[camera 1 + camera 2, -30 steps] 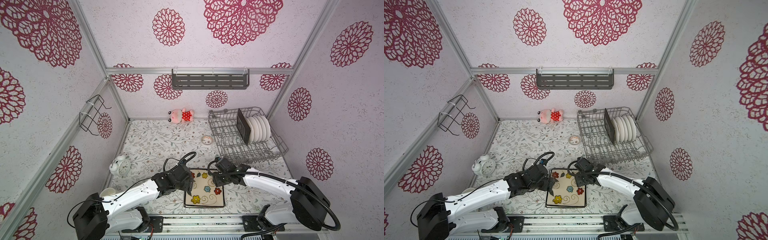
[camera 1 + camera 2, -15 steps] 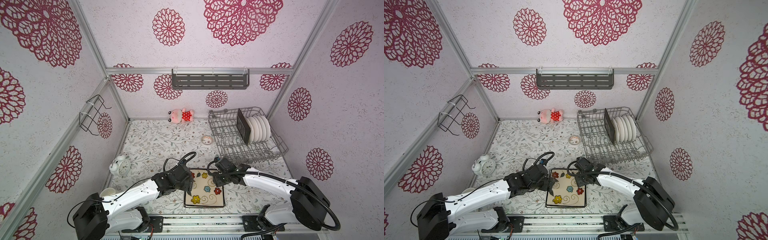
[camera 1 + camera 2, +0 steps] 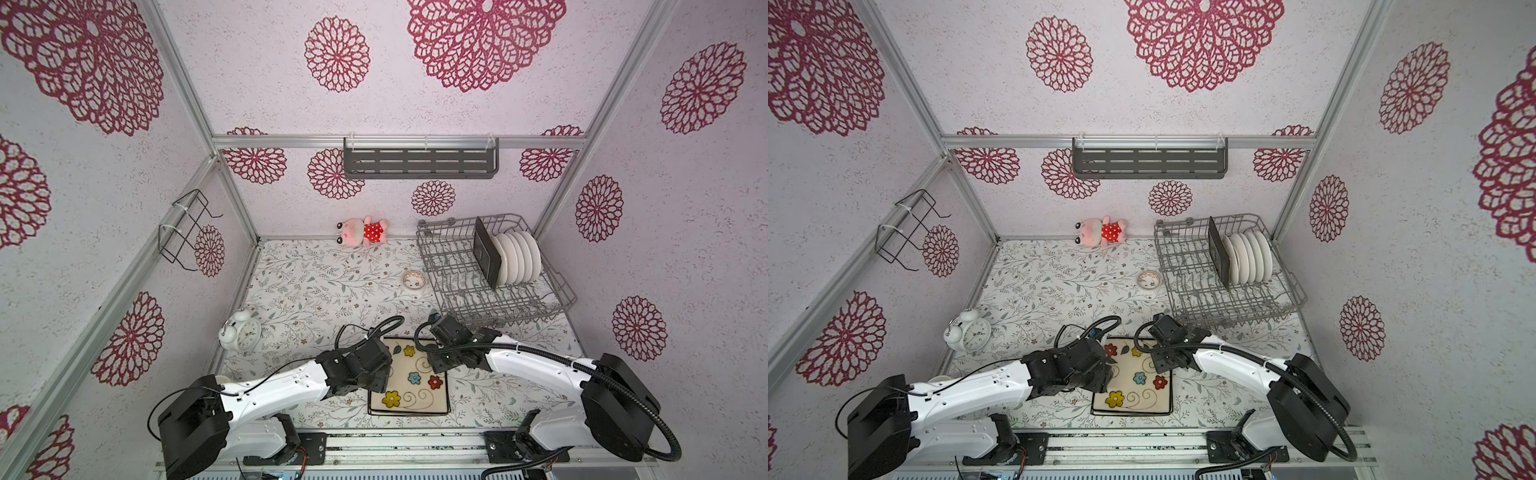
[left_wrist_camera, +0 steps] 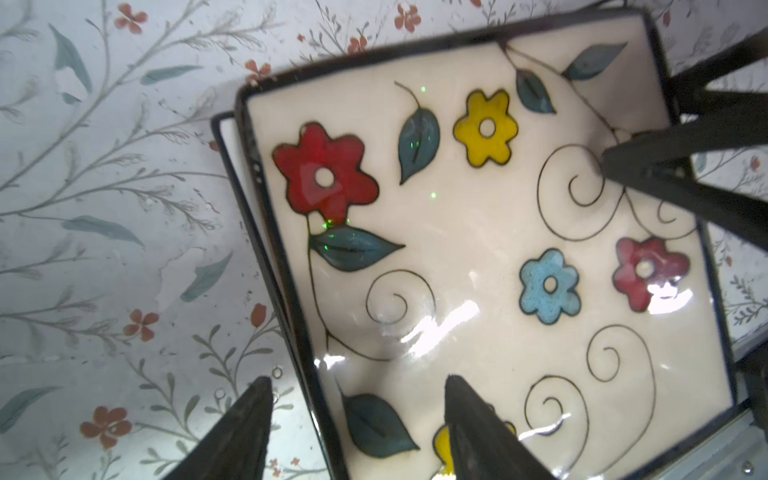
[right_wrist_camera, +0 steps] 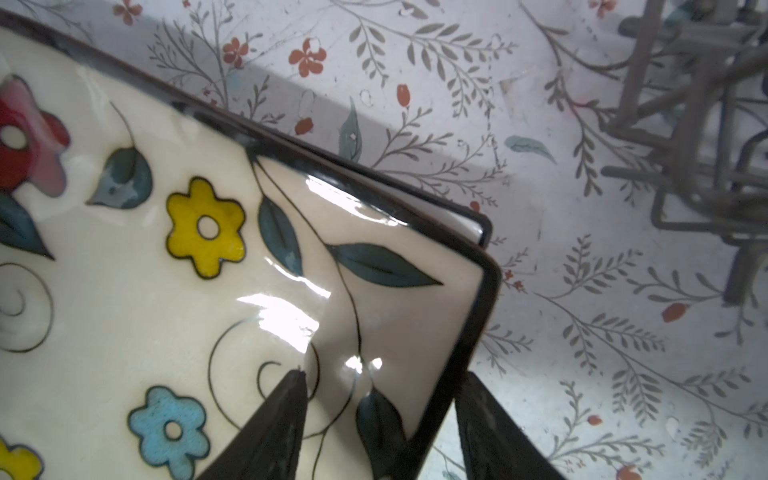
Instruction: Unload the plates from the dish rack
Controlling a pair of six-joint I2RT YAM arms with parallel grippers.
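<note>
A cream flowered square plate [image 3: 409,386] [image 3: 1133,390] lies flat at the table's front middle, on top of another dark-rimmed plate [image 4: 226,133] [image 5: 465,220]. My left gripper [image 3: 381,379] [image 4: 358,379] is open and straddles its left rim, one finger over the table and one over the plate. My right gripper [image 3: 437,365] [image 5: 383,373] is open astride the rim near the far right corner. The grey dish rack [image 3: 511,316] [image 3: 1237,311] stands at the back right. In it stand a black square plate [image 3: 486,253] and several round white plates [image 3: 519,259].
A white alarm clock [image 3: 241,334] stands at the left. A small patterned bowl [image 3: 414,279] sits beside the rack, and a pink plush toy [image 3: 363,232] lies at the back wall. A dark shelf [image 3: 419,160] and a wire holder [image 3: 187,230] hang on the walls.
My right arm stays at the flowered plate's side with almost no movement; the left has moved a little to the right, toward the front and down. The left jaws have drawn somewhat closer together.
</note>
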